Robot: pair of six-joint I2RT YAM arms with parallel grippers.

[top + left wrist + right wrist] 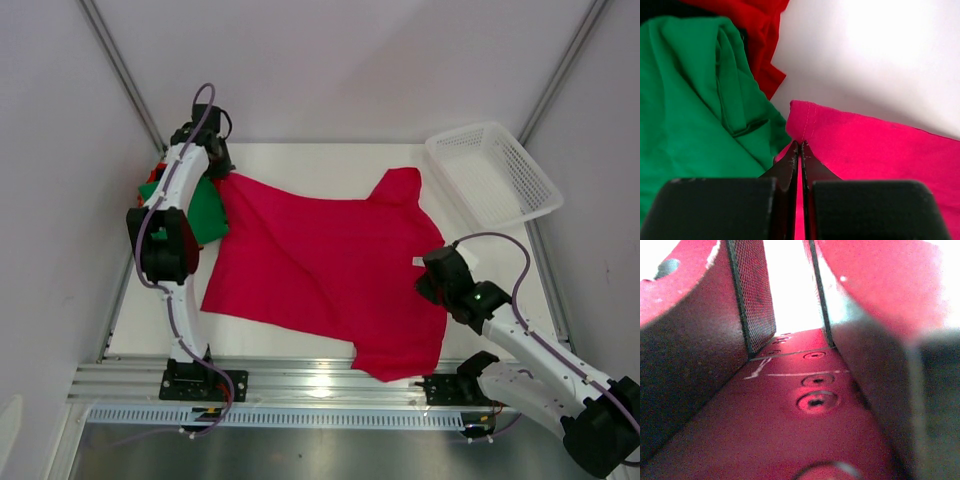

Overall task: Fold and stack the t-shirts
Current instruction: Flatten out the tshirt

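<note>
Your L pincer (800, 147) pinched a far corner of the crimson t-shirt (320, 260), spread on the surface (320, 165), R pincer (790, 290) part-spread, empty; prob. the flattening step, so next you needed an R grip.

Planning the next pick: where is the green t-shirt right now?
Top view: the green t-shirt lies bunched at the far left of the table, partly under the left arm, beside the spread crimson t-shirt.
</note>
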